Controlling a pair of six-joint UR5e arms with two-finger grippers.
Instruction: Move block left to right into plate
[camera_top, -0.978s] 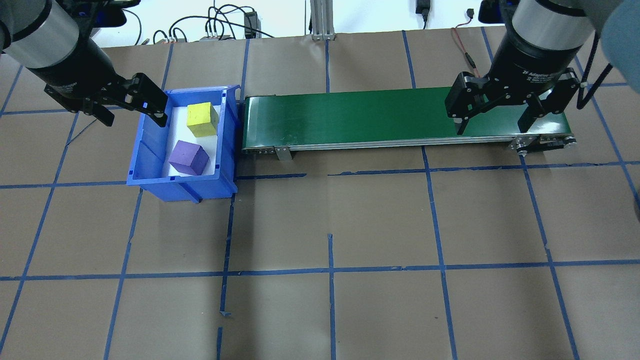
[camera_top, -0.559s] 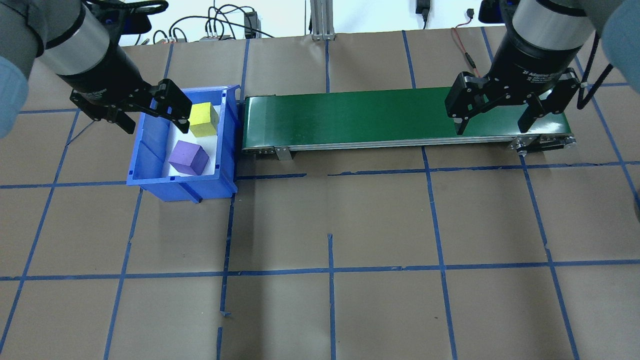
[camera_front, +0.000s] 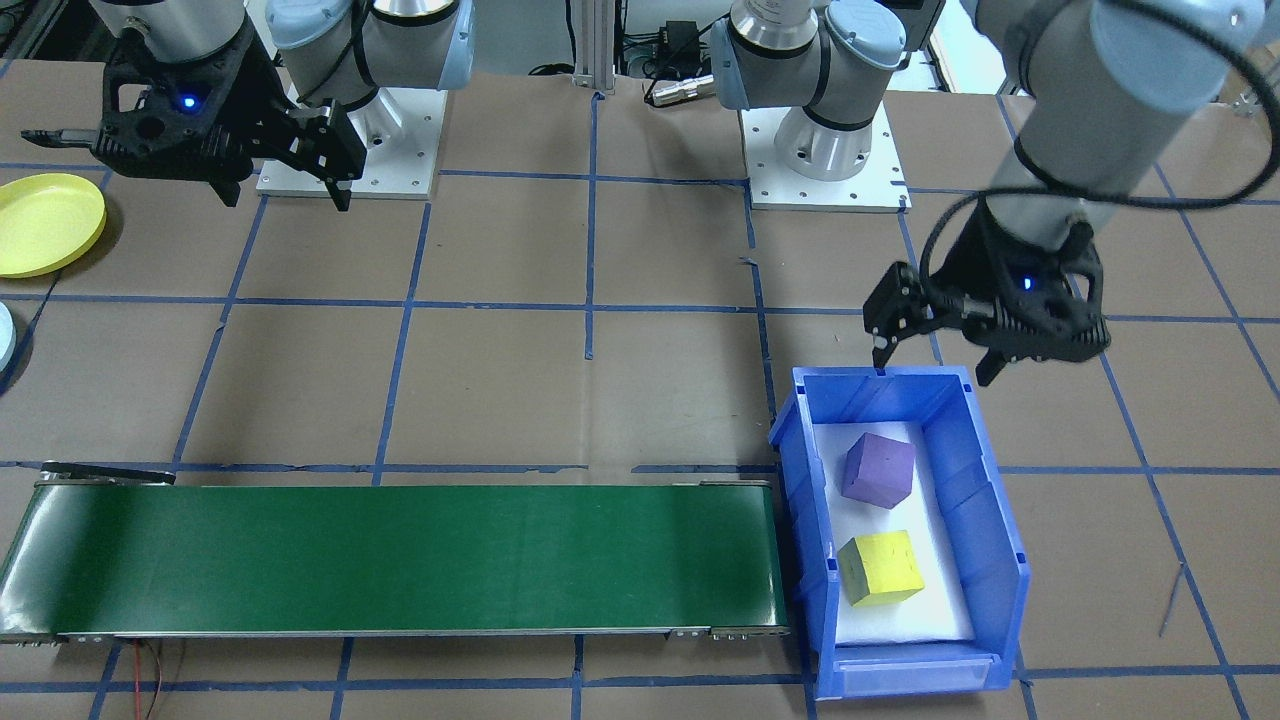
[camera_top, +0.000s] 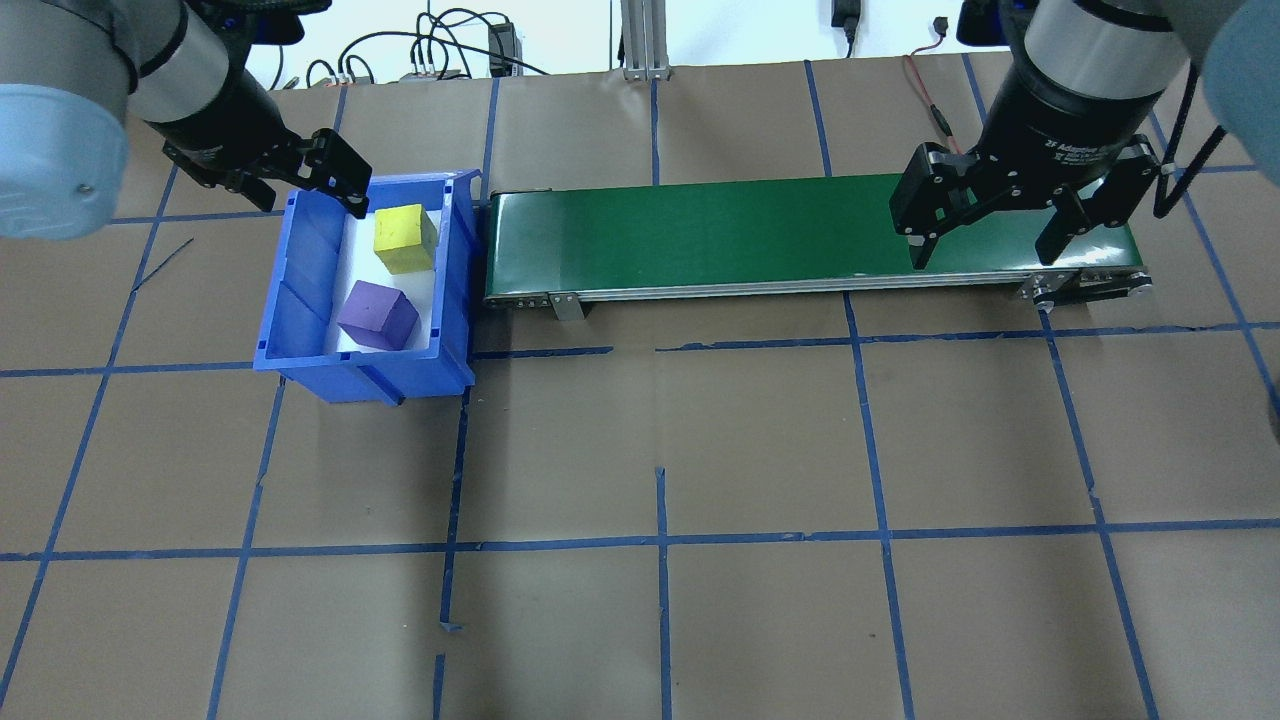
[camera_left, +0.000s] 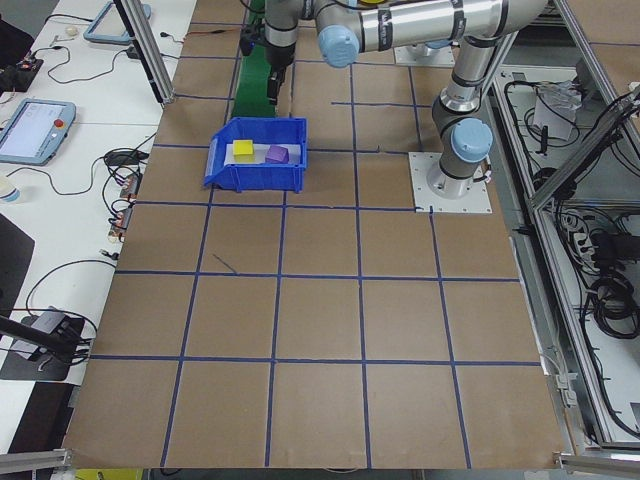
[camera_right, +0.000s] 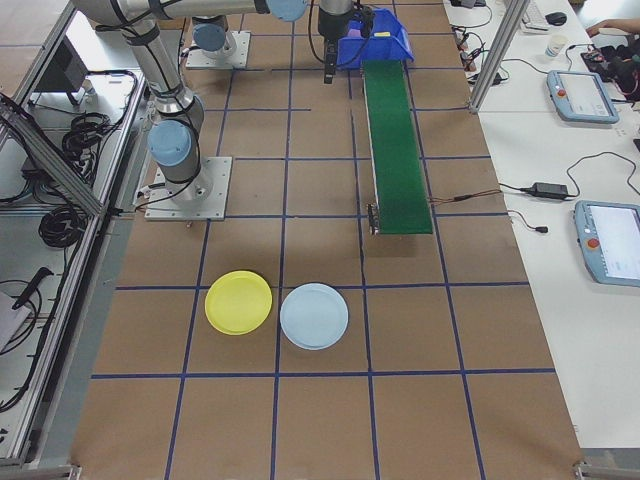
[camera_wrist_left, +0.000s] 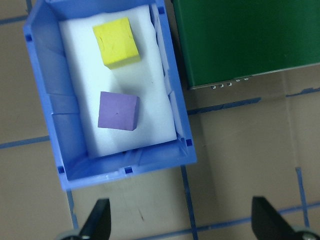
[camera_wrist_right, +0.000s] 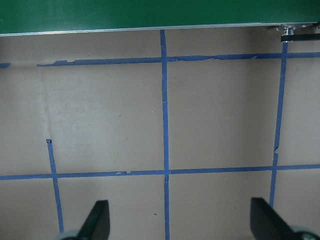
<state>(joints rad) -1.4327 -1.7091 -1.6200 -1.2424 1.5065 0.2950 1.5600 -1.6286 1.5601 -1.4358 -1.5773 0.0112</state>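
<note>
Two blocks lie on white foam in a blue bin (camera_top: 298, 290): a yellow block (camera_top: 404, 238) at the far end and a purple block (camera_top: 376, 316) nearer the robot. My left gripper (camera_top: 310, 200) hangs open above the bin's robot-side end (camera_front: 880, 385), holding nothing. In the left wrist view both blocks (camera_wrist_left: 116, 41) (camera_wrist_left: 117, 111) lie ahead of the spread fingers (camera_wrist_left: 100, 220). The yellow plate (camera_front: 45, 225) rests on the table at the robot's right. Beside the conveyor's right end, my right gripper (camera_top: 983, 258) is open and empty.
A green conveyor belt (camera_top: 700, 235) runs from the bin toward the right arm. A light blue plate (camera_right: 314, 316) lies beside the yellow plate (camera_right: 238, 302). Blue tape lines grid the brown table. Cables lie beyond the table's far edge.
My left gripper has moved right, from beside the bin's left wall to over the bin's end, still open. The right arm and both blocks have not moved.
</note>
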